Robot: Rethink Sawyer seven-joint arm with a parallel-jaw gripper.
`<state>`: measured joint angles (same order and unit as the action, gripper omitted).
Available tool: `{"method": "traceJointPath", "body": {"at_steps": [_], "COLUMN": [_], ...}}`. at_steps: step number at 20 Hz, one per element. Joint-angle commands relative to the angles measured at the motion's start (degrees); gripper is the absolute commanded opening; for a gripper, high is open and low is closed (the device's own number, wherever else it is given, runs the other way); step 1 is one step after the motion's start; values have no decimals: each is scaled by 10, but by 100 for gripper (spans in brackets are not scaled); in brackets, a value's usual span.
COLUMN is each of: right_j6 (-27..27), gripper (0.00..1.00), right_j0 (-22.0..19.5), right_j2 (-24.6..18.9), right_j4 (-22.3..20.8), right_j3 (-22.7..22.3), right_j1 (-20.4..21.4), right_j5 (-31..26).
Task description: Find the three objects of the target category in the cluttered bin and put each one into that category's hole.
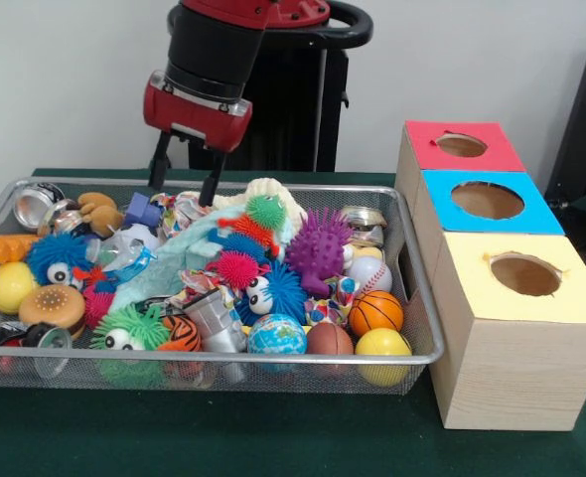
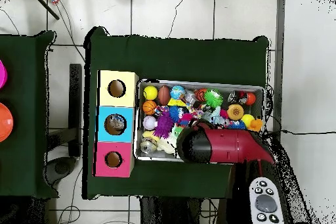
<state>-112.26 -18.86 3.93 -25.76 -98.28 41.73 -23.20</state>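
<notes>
The silver wire-mesh bin (image 1: pixel 424 298) lies on the green table, heaped with toys; it also shows in the overhead view (image 2: pixel 197 83). My gripper (image 1: pixel 182 193) hangs open and empty just above the bin's far side, over a small blue toy (image 1: pixel 142 211) and crumpled wrappers. To the bin's right stand three wooden boxes, each with a hole in its top: red (image 1: pixel 427 134), blue (image 1: pixel 442 189) and yellow (image 1: pixel 571 293). In the overhead view my arm (image 2: pixel 223 146) covers the gripper and part of the bin.
In the bin: a purple spiky ball (image 1: pixel 321 246), a basketball (image 1: pixel 375 311), a globe ball (image 1: pixel 276 335), a yellow ball (image 1: pixel 382 343), a baseball (image 1: pixel 369 271), a toy hamburger (image 1: pixel 52 305), fuzzy balls with eyes, crushed cans (image 1: pixel 37 204) and a teal cloth (image 1: pixel 174 260).
</notes>
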Motion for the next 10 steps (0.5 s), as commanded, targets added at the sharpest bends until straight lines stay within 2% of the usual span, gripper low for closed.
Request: {"method": "traceJointPath", "body": {"at_steps": [1,6,10], "right_j6": [35,62,45], "gripper": [100,100,100], "right_j0": [-39,-72,-106], "right_j2": [-32,-60,-93], "right_j4": [-37,-46,-31], "right_j3": [34,46,34], "right_j1": [-1,-2,-7], "right_j5": [4,17,42]}}
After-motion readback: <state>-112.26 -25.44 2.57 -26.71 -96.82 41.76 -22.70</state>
